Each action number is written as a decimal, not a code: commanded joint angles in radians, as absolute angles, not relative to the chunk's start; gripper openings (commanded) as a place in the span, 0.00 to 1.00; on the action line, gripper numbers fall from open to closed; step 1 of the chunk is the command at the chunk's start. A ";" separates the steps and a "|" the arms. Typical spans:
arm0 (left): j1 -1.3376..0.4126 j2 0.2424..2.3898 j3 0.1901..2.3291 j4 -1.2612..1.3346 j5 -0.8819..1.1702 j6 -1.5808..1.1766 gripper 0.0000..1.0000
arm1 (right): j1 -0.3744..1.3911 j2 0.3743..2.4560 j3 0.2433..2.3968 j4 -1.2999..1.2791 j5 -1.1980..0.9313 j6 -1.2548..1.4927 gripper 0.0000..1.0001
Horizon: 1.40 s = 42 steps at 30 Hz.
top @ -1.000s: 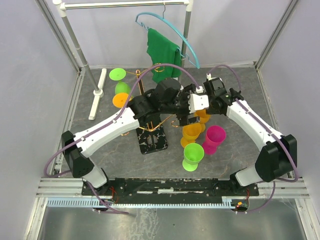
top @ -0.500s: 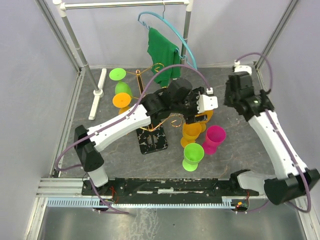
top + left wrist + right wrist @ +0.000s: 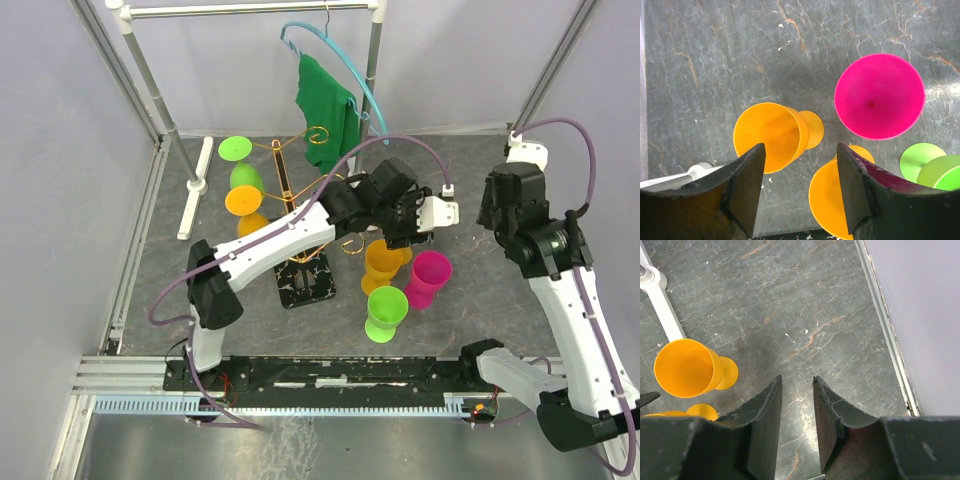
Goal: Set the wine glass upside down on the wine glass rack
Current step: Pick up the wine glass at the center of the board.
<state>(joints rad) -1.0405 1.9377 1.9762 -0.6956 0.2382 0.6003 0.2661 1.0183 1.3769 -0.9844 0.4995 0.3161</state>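
Observation:
The wine glass rack [image 3: 303,280], gold on a black marbled base, stands left of centre. A green glass and an orange wine glass [image 3: 242,198] hang on its left arms. My left gripper [image 3: 398,232] hovers open and empty over the loose glasses. Below it lie two upright orange glasses [image 3: 832,200], a pink glass [image 3: 880,97] and a green glass [image 3: 935,169]. My right gripper [image 3: 502,215] is up at the right, apart from all glasses. Its jaws stand partly open over bare floor, with nothing between the fingertips [image 3: 774,390].
A white clothes rail [image 3: 250,10] with a green cloth [image 3: 325,100] on a blue hanger stands at the back. Its foot [image 3: 657,300] reaches toward the rear orange glass [image 3: 687,367]. The enclosure wall [image 3: 920,315] is close on the right.
The right arm has pulled away from the left gripper to the right side, its jaws a little wider. The left gripper has shifted right over the loose glasses and its jaws have narrowed.

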 commanded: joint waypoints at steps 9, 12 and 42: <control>-1.044 2.085 2.105 -0.776 0.214 0.645 0.55 | 0.262 0.905 1.346 -1.024 0.562 0.266 0.39; -1.044 2.104 2.113 -0.776 0.200 0.650 0.54 | 0.262 0.895 1.338 -1.026 0.567 0.261 0.39; -1.041 2.093 2.215 -0.719 0.105 0.613 0.03 | 0.262 0.918 1.269 -0.903 0.348 0.301 0.41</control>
